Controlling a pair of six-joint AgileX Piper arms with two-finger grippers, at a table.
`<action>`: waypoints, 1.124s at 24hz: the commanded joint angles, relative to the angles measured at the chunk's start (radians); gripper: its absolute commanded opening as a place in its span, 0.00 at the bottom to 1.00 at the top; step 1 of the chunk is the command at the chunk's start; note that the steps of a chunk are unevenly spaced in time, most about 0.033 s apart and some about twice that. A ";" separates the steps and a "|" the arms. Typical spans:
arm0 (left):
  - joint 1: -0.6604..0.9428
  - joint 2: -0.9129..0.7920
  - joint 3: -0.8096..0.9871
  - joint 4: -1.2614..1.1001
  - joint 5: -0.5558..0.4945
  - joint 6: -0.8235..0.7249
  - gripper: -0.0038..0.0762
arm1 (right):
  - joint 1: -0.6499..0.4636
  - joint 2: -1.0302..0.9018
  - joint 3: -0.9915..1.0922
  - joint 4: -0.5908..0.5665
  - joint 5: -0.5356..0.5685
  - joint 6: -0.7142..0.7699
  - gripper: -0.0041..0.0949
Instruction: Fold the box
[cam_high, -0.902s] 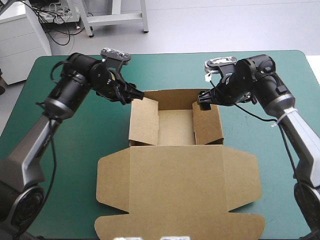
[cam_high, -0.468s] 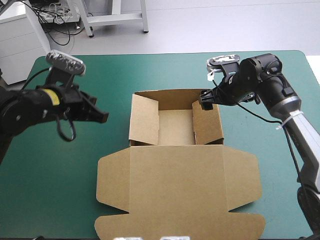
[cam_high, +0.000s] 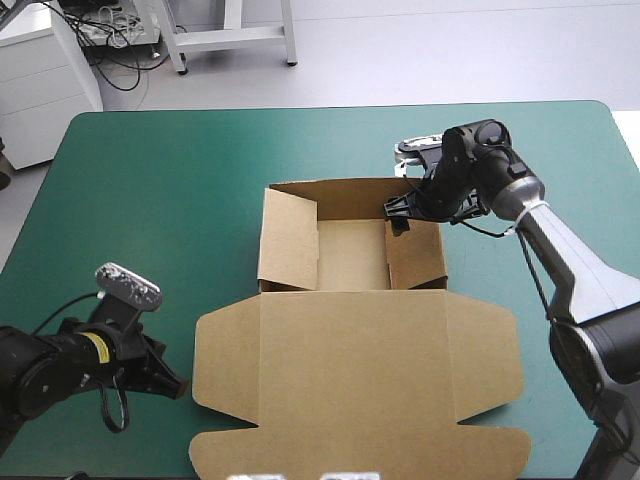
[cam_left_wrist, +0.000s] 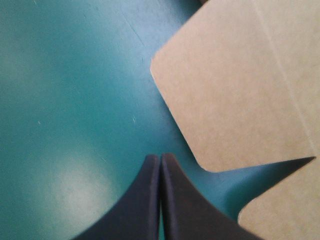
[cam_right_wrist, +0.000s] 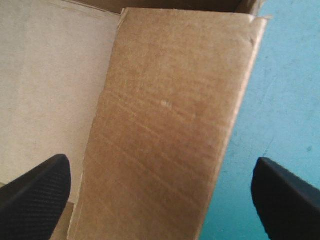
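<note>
One box (cam_high: 350, 360) | left claw (cam_left_wrist: 160, 159) pinched beside it | right claw (cam_right_wrist: 160, 162) straddles wall (cam_right_wrist: 170, 100)

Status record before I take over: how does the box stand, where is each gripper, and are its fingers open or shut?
Box: brown box mid-table, an open tray with walls raised
Lid: lid flat on the table, toward the near edge, flaps spread
Left gripper: left gripper has fingers shut, holds nothing, low beside the lid's left flap
Right gripper: right gripper has fingers open, at the far end of the right wall, one finger to either side of it, not clamped
</note>
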 joint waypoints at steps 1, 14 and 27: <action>-0.006 -0.031 0.074 0.002 -0.062 -0.007 0.01 | -0.002 -0.007 -0.028 -0.004 -0.026 -0.001 0.95; -0.006 -0.078 0.112 -0.001 -0.091 -0.028 0.01 | -0.002 0.052 -0.028 -0.010 -0.035 0.014 0.11; -0.006 -0.109 0.112 0.028 -0.103 -0.028 0.01 | -0.185 0.050 -0.244 -0.155 0.045 -0.102 0.02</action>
